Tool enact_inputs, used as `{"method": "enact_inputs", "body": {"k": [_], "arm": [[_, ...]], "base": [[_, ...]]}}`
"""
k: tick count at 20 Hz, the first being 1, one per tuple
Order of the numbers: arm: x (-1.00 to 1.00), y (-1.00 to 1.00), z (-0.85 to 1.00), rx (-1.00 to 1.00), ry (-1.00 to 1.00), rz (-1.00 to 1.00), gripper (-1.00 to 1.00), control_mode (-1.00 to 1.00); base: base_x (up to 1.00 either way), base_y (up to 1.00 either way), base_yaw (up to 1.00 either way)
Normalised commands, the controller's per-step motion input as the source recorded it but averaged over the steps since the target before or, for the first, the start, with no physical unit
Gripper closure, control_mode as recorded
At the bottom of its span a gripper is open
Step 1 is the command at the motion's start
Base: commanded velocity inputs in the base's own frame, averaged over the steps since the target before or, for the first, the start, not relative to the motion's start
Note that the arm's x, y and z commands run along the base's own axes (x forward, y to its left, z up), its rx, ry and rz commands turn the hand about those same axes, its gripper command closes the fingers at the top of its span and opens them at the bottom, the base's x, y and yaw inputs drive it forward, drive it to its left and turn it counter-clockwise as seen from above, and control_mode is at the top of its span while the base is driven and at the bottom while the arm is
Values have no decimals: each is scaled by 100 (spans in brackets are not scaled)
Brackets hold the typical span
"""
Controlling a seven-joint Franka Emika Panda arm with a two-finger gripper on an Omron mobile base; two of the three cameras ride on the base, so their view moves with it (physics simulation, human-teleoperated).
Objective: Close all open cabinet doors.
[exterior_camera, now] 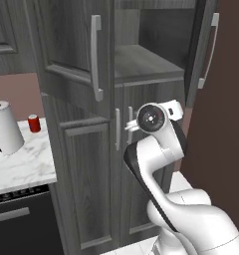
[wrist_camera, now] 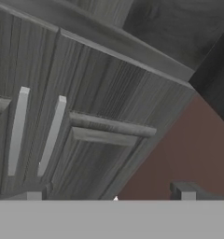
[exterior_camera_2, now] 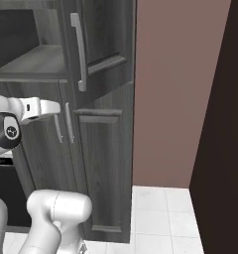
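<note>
I hold the pincer [wrist_camera: 109, 196] empty, fingers apart | both upper cabinet doors [exterior_camera: 74, 45] open above it | next: rise, push one shut.

no readable text, labels, brands or numbers on anything here

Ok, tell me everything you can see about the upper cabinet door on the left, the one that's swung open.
The upper left cabinet door is dark charcoal wood grain with a recessed panel and a long vertical silver bar handle near its free edge. It stands swung outward, exposing a shelf inside. It hangs above the closed lower doors, beside the marble counter. Nothing touches it; the gripper sits lower, facing the lower doors.
</note>
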Motion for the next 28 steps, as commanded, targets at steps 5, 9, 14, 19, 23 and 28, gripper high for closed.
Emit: {"method": "enact_inputs", "body": {"k": [5,9,14,19,23,28], "arm": [[0,0,0,0,0,0,-100,100],[0,0,-1,1,-4,0,-100,-100],[-40,0,0,2,-12,1,-100,-100],[-66,-3,1,1,-8,2,-100,-100],[-64,-15,4,2,0,4,-100,-100],[-36,-63,32,30,0,8,-100,-100]], "base": [[20,-19,0],[3,-2,0],[0,0,0],[0,0,0],[0,0,0],[0,0,0]]}}
